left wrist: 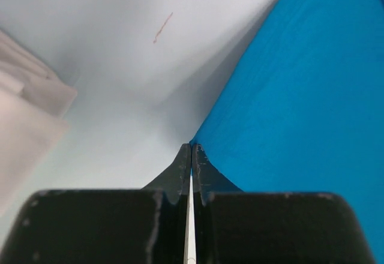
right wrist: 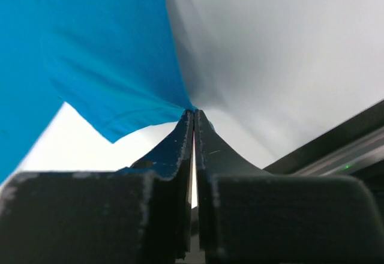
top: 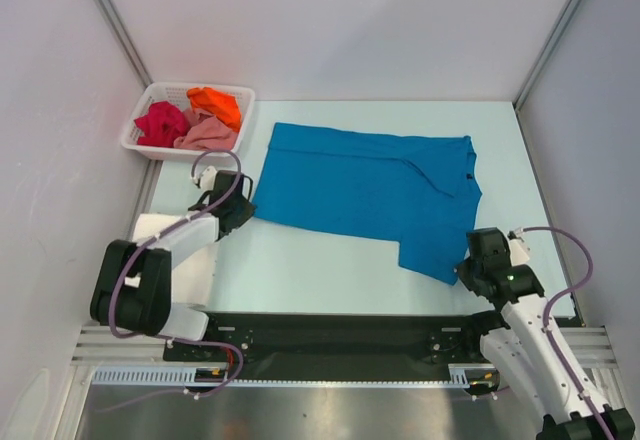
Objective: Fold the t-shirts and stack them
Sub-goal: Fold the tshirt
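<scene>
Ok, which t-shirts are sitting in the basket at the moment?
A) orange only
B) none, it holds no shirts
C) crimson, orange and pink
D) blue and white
C: the white basket at the far left holds the crimson t-shirt, the orange t-shirt and the pink t-shirt, while the blue t-shirt lies spread on the table.

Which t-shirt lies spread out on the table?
The bright blue t-shirt, spread out flat; the crimson, orange and pink ones sit bunched in the white basket.
</scene>
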